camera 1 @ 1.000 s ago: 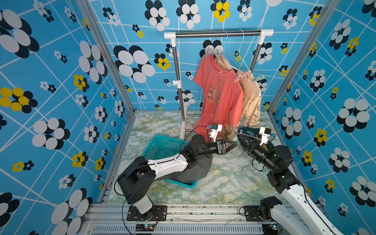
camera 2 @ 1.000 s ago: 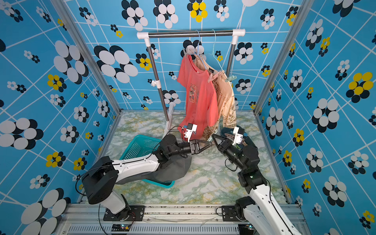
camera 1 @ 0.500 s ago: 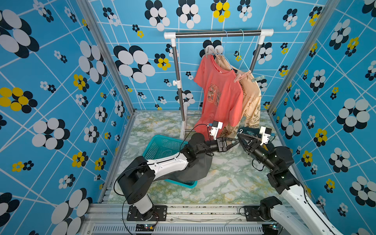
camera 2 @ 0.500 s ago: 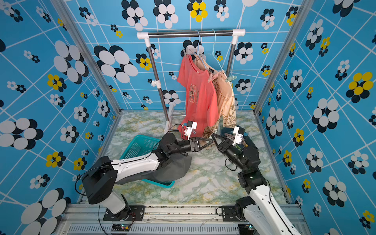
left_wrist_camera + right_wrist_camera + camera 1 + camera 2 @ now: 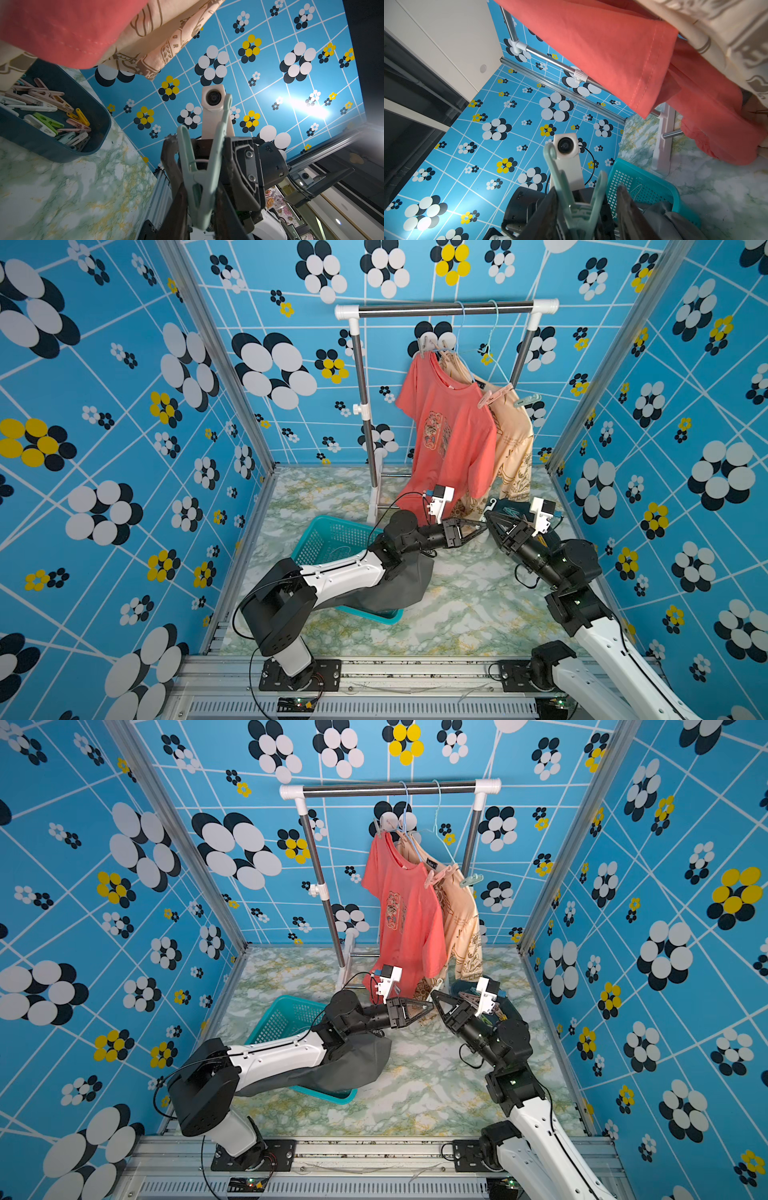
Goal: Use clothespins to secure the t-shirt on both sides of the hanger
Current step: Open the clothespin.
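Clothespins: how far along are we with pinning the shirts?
Done: the coral cotton t-shirt has a pink plastic clothespin on one shoulder. In hand: a mint green plastic clothespin, gripped by the left gripper, right gripper open beside it. Left: clipping it on; which hanger side is unclear.

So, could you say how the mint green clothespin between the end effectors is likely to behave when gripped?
Thin, smooth plastic: the mint green clothespin is probably light, possibly slippery. Its wire spring suggests the handles push back when squeezed.
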